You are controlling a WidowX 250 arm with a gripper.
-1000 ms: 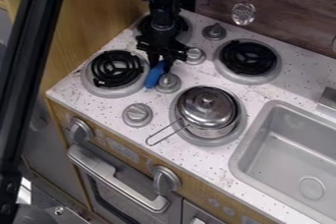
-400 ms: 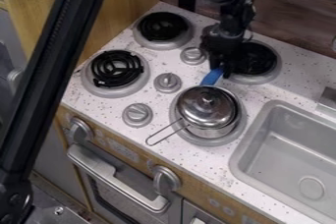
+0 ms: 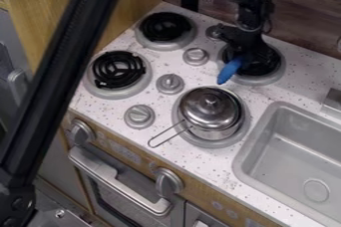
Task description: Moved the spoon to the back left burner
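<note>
Blue spoon (image 3: 229, 71) — in claw (image 3: 240, 61)

The arm (image 3: 248, 22) is being cut off by the top edge, and its dark lower end is hiding much of the back right burner (image 3: 267, 77), part of the knob (image 3: 214, 32) beside that burner and the upper part of the spoon (image 3: 230, 70). The lidded pot (image 3: 212, 107) is hiding most of the burner beneath it, and its lid is concealing the inside. A black bar (image 3: 57, 71), running out at the top, is covering the tabletop's (image 3: 100, 106) left corner. The right edge is cutting off the sink (image 3: 286, 141) and the tap (image 3: 332, 102); the bottom edge is cropping the oven (image 3: 143, 181), whose panel is bearing marks too small to read.
</note>
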